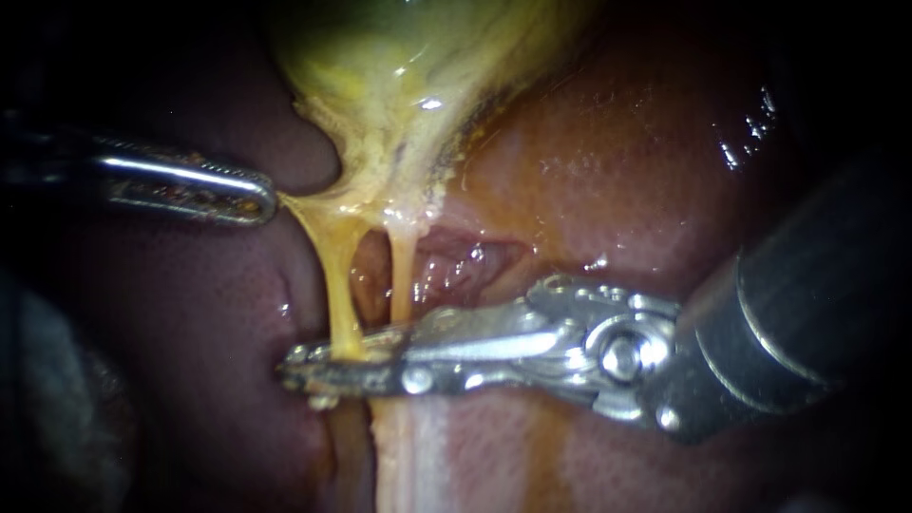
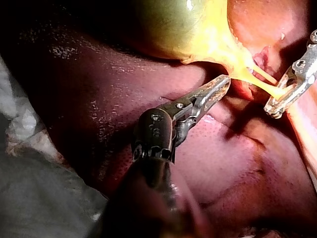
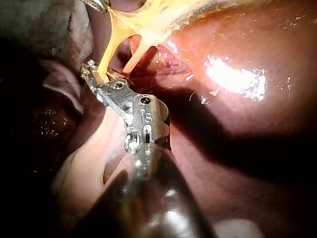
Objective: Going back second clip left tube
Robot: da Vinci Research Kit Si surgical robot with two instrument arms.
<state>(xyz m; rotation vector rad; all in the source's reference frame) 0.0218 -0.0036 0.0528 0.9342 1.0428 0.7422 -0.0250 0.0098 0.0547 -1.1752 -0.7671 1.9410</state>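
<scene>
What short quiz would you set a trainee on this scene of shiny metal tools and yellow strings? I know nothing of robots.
1. Multiple choice: the tip of the grey metal right instrument sits at which thing? A, the thin yellow left tube; B, a curved needle; C, a blue thread.
2. True or false: the slender silver left instrument holds its jaws wide open, clear of all tissue.
3. Fill in: ___ thin yellow tubes run down from the yellow-green, bag-like gallbladder across the reddish-brown liver.
Key: 1 A. 2 False: they are shut on the gallbladder's yellow edge. 3 Two.
</scene>
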